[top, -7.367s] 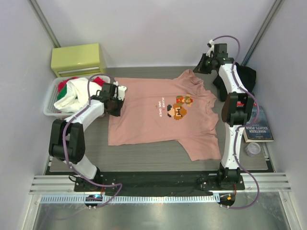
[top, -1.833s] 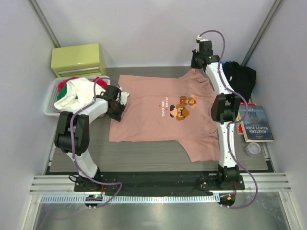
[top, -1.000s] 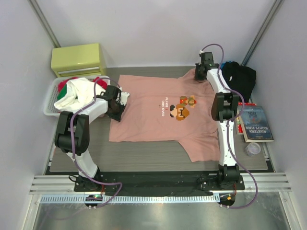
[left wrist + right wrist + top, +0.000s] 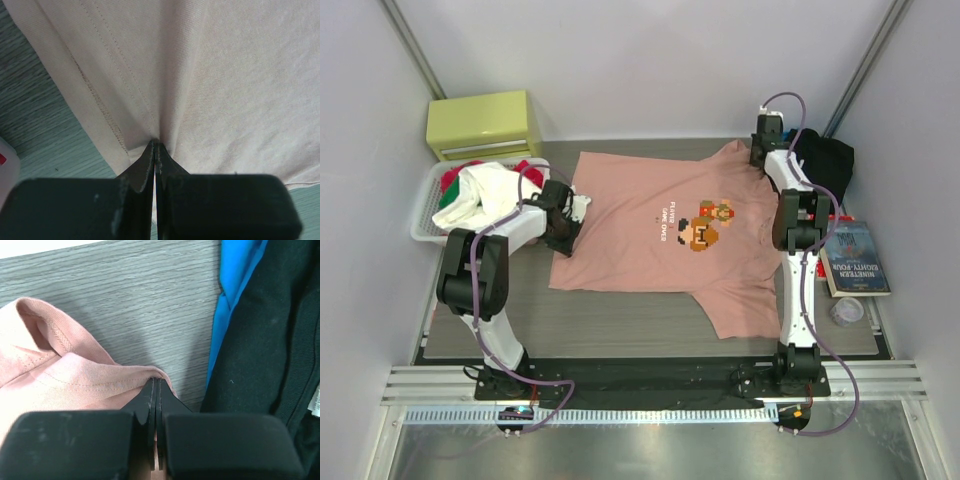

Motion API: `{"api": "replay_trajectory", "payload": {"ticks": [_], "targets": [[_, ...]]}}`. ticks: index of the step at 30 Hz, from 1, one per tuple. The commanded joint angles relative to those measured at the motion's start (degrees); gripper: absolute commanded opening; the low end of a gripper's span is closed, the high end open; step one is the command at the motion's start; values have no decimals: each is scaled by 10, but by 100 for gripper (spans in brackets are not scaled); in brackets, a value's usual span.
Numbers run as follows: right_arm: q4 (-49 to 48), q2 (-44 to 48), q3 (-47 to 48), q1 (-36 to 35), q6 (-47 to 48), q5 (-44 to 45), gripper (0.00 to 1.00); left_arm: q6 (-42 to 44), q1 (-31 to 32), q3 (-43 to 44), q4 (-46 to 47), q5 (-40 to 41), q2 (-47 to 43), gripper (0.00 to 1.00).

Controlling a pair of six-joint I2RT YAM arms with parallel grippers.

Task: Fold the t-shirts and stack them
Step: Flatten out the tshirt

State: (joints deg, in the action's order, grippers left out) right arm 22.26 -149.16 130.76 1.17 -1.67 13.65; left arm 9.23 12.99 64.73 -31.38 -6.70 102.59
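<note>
I see the salmon-pink t-shirt [image 4: 650,250] spread flat, print up, across the middle of the counter [image 4: 620,330]. My left jaws are clenched on its hem edge at centre left of the overhead view. My right jaws are clamped on a fold of its edge at upper right. The black t-shirt [image 4: 827,160] lies bunched just beside that grip, in the upper right corner.

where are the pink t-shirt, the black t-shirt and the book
pink t-shirt [image 4: 620,240]: top view, plain cloth left of the print
black t-shirt [image 4: 835,160]: top view, middle of the bunched pile
book [image 4: 857,258]: top view, middle of the cover
</note>
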Motion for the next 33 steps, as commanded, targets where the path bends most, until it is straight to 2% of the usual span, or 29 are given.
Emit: {"api": "replay_trajectory", "payload": {"ticks": [1, 5, 6, 8, 9, 10, 13, 14, 16, 18, 20, 21, 26, 30, 33], "targets": [[-27, 51, -9, -1, 14, 44, 1, 0, -3, 4, -4, -12, -11, 0], [-82, 127, -108, -2, 3, 33, 1, 1, -3, -7, 2, -16, -25, 0], [-96, 171, -130, -7, 1, 32, 1, 1, -3, -8, 2, -15, -27, 0], [-126, 234, -231, -12, 8, 30, 1, 1, -3, -11, 8, -13, -37, 0], [-182, 309, -281, -29, 24, 33, 1, -2, -3, -14, 12, -14, -42, 0], [-210, 354, -379, -49, 39, 39, 1, -4, -3, -14, 13, -17, -51, 0], [-288, 496, -533, -93, 90, 45, 1, -9, -3, -13, 15, -30, -60, 0], [-283, 525, -554, -93, 87, 22, 1, -11, -3, -11, 15, -31, -63, 0], [-174, 583, -559, -79, 24, -109, 1, -16, -3, -4, 9, -24, -65, 0], [-40, 594, -542, -19, -39, -333, 1, -22, -3, -1, 11, -16, -74, 0], [31, 598, -535, 20, -50, -424, 1, -35, -3, 0, 20, -2, -78, 0], [79, 603, -539, 24, -44, -428, 1, -40, -3, 13, 22, 5, -76, 0], [79, 714, -651, 28, 49, -336, 1, -1, -4, 107, 15, 55, -10, 0], [88, 743, -680, 31, 71, -297, 1, -13, -20, 285, -56, 35, 91, 0], [87, 759, -677, 32, 52, -292, 1, -27, -29, 364, -54, 25, 144, 0]]}}
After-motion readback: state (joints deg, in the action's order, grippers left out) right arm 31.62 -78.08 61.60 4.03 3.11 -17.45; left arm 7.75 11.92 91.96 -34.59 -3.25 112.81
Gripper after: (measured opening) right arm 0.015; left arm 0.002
